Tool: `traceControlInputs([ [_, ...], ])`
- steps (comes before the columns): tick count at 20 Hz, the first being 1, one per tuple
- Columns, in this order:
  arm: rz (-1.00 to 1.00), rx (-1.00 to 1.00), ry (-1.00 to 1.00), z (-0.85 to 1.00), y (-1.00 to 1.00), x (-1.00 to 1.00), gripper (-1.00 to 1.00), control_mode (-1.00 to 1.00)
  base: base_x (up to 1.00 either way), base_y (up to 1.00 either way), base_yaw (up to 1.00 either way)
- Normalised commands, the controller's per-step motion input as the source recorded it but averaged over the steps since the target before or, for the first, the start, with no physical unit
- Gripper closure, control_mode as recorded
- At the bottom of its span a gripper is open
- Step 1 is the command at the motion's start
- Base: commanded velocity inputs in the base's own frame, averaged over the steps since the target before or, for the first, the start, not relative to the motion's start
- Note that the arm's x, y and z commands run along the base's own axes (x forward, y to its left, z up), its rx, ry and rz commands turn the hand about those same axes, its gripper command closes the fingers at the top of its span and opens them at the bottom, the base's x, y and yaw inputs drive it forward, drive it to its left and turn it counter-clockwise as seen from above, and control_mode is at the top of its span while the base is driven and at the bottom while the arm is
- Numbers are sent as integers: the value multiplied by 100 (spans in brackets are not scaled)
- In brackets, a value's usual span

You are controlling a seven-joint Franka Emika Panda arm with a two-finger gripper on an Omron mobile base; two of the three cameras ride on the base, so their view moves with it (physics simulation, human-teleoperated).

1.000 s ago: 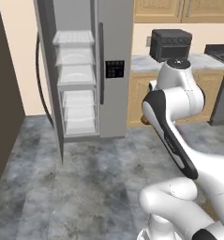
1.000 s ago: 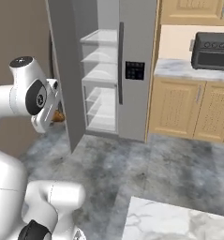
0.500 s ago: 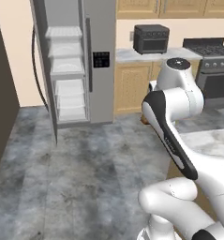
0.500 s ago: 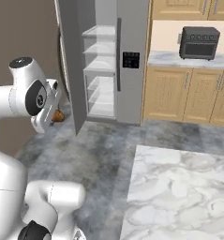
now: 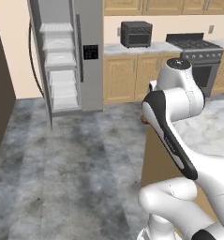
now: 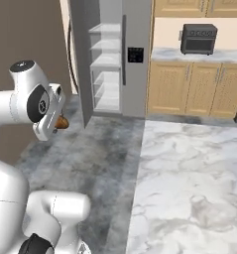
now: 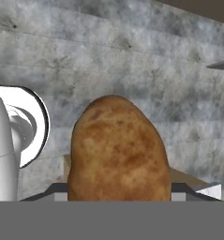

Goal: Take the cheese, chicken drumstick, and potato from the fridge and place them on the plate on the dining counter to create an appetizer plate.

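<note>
Brown potato (image 7: pixel 119 150) sits clamped in your hand (image 6: pixel 60 121), held above the grey floor (image 5: pixel 62 164), beside the marble bench (image 6: pixel 189 173).

The potato (image 7: pixel 119 150) stands upright and close in the tool's grip, above grey mottled floor (image 7: pixel 132 61).

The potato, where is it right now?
The potato is held in the robot's claw, up above the grey floor. In the right base view it peeks out beside the arm, left of the dining counter.
</note>
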Motion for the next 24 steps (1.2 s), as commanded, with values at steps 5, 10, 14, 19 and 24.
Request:
traceControlInputs([
  [5,0,0,0,0,0,0,100,100,-100,0,-8],
  [10,0,0,0,0,0,0,100,100,-100,0,-8],
  [14,0,0,0,0,0,0,100,100,-100,-13,-7],
  [19,0,0,0,0,0,0,100,100,-78,-67,-3],
  [24,0,0,0,0,0,0,100,100,-3,-100,0],
])
